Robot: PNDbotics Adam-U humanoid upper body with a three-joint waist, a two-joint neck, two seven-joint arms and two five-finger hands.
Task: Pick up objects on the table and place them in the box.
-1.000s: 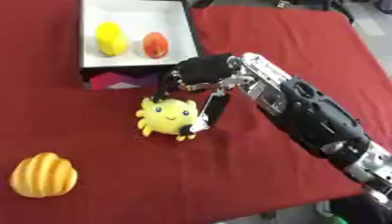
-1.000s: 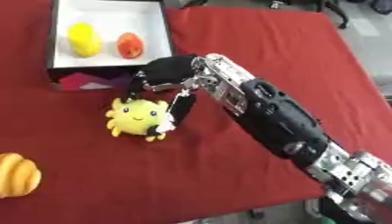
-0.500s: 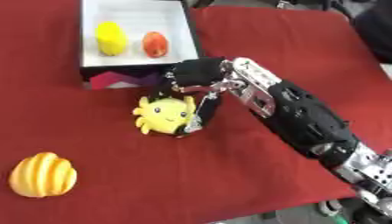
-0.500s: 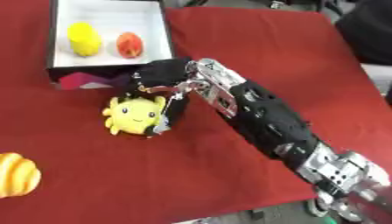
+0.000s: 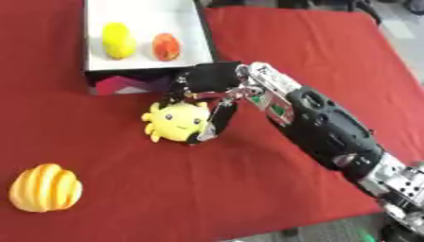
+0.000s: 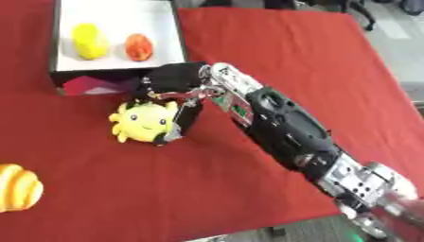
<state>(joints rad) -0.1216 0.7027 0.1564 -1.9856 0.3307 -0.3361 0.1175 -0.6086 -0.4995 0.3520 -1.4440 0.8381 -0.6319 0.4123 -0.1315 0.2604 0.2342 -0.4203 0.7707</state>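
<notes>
The right hand reaches in from the lower right across the red table and sits over the yellow plush toy, which has a small smiling face. The fingers are curled down along the toy's right side and the thumb comes down at its upper left, so the hand is closed around the toy. The toy is just in front of the box, near its front wall, and it is not possible to tell if it is lifted. The box is white inside and stands at the far left part of the table. It holds 2 things: a yellow fruit on the left and an orange-red fruit beside it, a little apart. A yellow-orange ribbed object lies near the left lower corner, well apart from the toy.
</notes>
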